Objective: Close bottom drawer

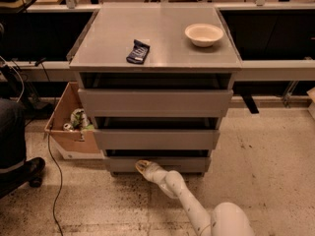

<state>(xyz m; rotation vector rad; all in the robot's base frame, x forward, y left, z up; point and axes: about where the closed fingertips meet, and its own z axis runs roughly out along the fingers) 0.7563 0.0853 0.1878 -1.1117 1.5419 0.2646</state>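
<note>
The grey cabinet (157,33) has three drawers. The bottom drawer (187,163) is the slimmest grey front, near the floor, and stands only a little out from the cabinet. My gripper (142,167) is at the end of the white arm (189,205) that comes from the bottom right. It presses against the left-centre of the bottom drawer's front. The drawer's tray is hidden.
The middle drawer (156,138) and top drawer (155,102) stick out above. A dark packet (138,51) and a white bowl (204,34) lie on the cabinet top. A cardboard box (69,127) stands at the left, beside a cable (54,176) and a person's leg (12,146).
</note>
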